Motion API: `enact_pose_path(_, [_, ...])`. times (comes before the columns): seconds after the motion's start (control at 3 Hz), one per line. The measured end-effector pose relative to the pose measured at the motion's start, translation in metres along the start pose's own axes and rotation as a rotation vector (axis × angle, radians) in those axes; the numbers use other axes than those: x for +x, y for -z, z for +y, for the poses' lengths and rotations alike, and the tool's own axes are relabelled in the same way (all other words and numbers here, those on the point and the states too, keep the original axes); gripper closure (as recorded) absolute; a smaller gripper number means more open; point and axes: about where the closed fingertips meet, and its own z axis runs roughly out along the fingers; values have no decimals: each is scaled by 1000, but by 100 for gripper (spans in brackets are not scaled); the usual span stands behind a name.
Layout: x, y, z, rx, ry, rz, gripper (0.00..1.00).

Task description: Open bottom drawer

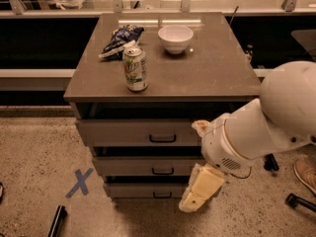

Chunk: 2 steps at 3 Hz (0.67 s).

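The bottom drawer (143,190) is the lowest of three grey-beige drawer fronts, with a small black pull (162,195). It sits pushed in under the middle drawer (145,166) and top drawer (138,132). My gripper (193,201) hangs at the end of the white arm (261,127), low in front of the cabinet's right side, overlapping the right end of the bottom drawer and just right of its pull.
On the cabinet top (217,68) stand a soda can (135,68), a white bowl (175,38) and a chip bag (118,40). A blue tape X (79,182) marks the floor at left. A dark object (57,221) lies at lower left. A shoe (306,174) is at right.
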Motion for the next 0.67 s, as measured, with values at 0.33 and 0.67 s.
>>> enact_pose_path(0.33, [-4, -6, -4, -33, 28, 24, 0])
enact_pose_path(0.67, [20, -50, -33, -73, 45, 15, 0])
